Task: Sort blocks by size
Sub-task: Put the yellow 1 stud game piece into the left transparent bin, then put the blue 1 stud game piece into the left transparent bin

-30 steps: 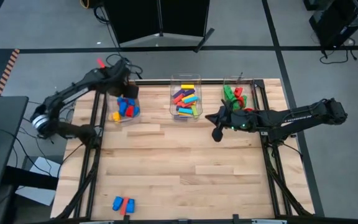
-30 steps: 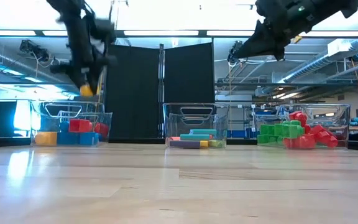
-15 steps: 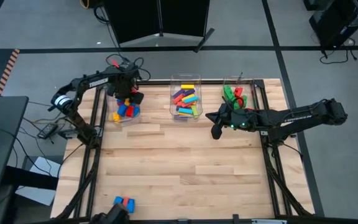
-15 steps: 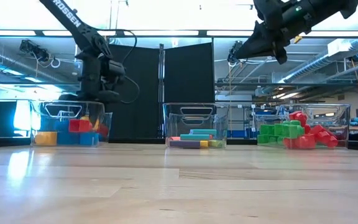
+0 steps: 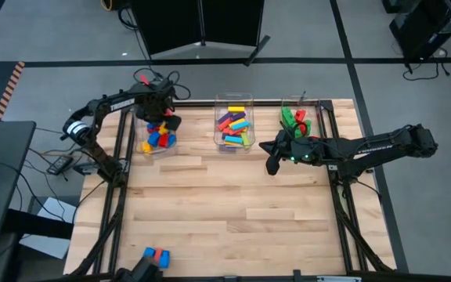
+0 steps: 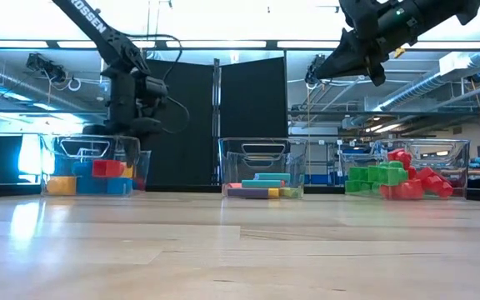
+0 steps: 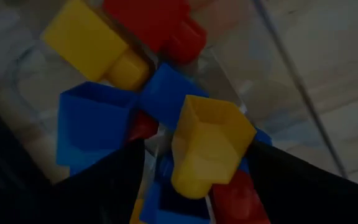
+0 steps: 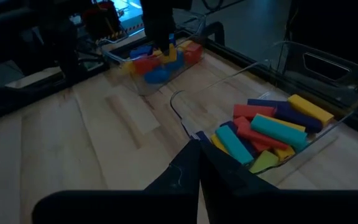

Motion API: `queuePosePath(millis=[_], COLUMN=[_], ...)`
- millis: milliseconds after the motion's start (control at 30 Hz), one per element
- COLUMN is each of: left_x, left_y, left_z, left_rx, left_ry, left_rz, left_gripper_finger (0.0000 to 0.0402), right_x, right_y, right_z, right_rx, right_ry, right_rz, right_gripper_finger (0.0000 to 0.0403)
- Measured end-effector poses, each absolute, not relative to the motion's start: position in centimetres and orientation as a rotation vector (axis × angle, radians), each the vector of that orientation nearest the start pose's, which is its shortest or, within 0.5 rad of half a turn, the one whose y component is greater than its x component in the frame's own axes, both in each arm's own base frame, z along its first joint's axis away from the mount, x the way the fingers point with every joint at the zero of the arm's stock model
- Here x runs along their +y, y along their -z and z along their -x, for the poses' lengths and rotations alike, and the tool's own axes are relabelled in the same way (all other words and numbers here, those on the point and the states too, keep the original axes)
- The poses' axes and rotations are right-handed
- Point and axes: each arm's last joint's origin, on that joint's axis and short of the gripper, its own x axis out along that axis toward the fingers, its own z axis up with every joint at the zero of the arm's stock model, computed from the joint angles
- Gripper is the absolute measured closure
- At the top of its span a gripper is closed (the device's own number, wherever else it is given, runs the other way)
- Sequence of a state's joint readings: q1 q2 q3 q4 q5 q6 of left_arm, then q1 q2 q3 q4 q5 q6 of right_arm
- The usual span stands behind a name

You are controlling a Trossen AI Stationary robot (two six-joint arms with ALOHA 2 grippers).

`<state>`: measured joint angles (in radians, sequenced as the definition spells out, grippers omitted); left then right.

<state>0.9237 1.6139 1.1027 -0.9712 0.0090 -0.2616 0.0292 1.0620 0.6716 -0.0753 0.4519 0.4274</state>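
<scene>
My left gripper [image 5: 161, 119] is down in the left clear bin [image 5: 142, 135], open. A yellow block [image 7: 209, 148] lies tilted on the blue and red blocks [image 7: 98, 124] there, between my two fingers, hollow side toward the wrist camera. The middle bin [image 5: 233, 100] holds long blocks and the right bin [image 5: 296, 117] holds green and red chunky ones. My right gripper [image 5: 272, 164] is shut and empty, high above the table in front of the middle and right bins. Two blue blocks and a red block [image 5: 155, 254] lie on the table near its front left. My left gripper's fingers [image 7: 114, 180] come from above and stand on either side of the yellow block [image 7: 194, 124]. A gap shows on one side of the block. Whether the other finger touches it, I cannot tell.
The three bins stand in a row along the far edge, as the low view shows: left [image 6: 98, 167], middle [image 6: 261, 171], right [image 6: 398, 175]. The wooden table [image 5: 233, 211] is bare in its middle. Dark frame rails [image 5: 116, 196] run along both sides.
My left gripper has come down from above the left bin into it, carrying the yellow block, which now lies among the bin's blocks. The left arm has come down over the bin.
</scene>
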Motion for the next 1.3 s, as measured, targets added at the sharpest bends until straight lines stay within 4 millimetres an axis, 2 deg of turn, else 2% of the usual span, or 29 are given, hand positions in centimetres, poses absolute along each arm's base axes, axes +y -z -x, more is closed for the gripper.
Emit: queuePosePath(millis=[133, 233, 433, 567, 867, 1133, 1300], left_x=[21.7, 20.2, 15.5, 11.3, 1.6, -6.4, -11.0], left_y=[-22.5, -24.6, -28.3, -29.7, -29.7, -29.1, -27.4], left_z=[-16.6, -16.0, -15.1, -15.8, -19.0, -19.5, -19.7], left_rx=[1.208, 1.146, 1.049, 1.018, 0.944, 0.924, 1.018], left_ry=[-0.952, -1.004, -1.072, -1.086, -1.022, -0.885, -0.836], left_rz=[0.863, 0.862, 0.883, 0.871, 0.93, 1.01, 1.021], left_gripper_finger=[0.0115, 0.0115, 0.0115, 0.0115, 0.0115, 0.0115, 0.0115], right_x=[-0.6, -0.6, -0.6, -0.5, -0.1, 0.1, 0.1], right_y=[-25.4, -25.4, -25.4, -25.4, -25.2, -24.8, -24.8], right_z=[-22.5, -22.5, -22.5, -22.5, -22.6, -22.4, -22.4], right_rx=[0.359, 0.359, 0.362, 0.381, 0.433, 0.486, 0.496], right_ry=[0.504, 0.503, 0.502, 0.459, 0.298, 0.259, 0.249], right_rz=[-0.301, -0.299, -0.291, -0.257, -0.237, -0.235, -0.195], right_gripper_finger=[0.0384, 0.0385, 0.0381, 0.0376, 0.0382, 0.0382, 0.0382])
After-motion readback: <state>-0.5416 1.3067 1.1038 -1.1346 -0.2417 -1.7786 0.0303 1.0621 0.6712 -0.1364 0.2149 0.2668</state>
